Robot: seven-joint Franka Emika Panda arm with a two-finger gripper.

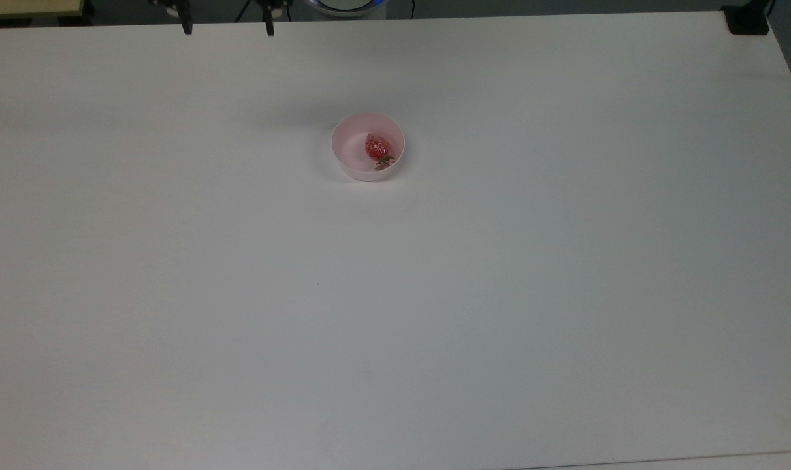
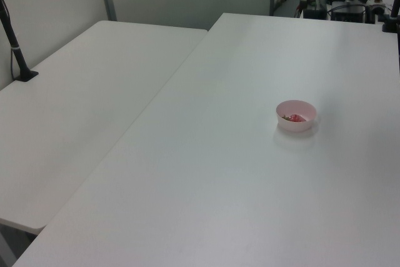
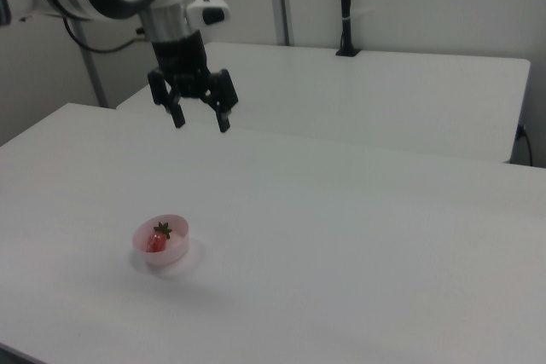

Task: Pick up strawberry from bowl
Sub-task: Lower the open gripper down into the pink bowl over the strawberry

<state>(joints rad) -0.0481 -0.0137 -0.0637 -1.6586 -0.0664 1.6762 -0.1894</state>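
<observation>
While the claw is well short of the fruit, I plan the descent. From the top view, the bowl point(image 1: 368, 146) sits above centre of the frame on the white table point(image 1: 434, 294), with the strawberry point(image 1: 377, 149) toward its right inner wall, leafy cap pointing lower right; two dark fingertips point(image 1: 268, 27) peek in at the upper edge. From the left view, the bowl point(image 2: 296, 115) lies at right of centre, the strawberry point(image 2: 297, 117) low inside. From the right view, the gripper point(image 3: 200, 120) hangs spread open, empty, in the upper left, well above the bowl point(image 3: 160, 241). I'd centre over the berry, then straddle its red body clear of the rim.
</observation>
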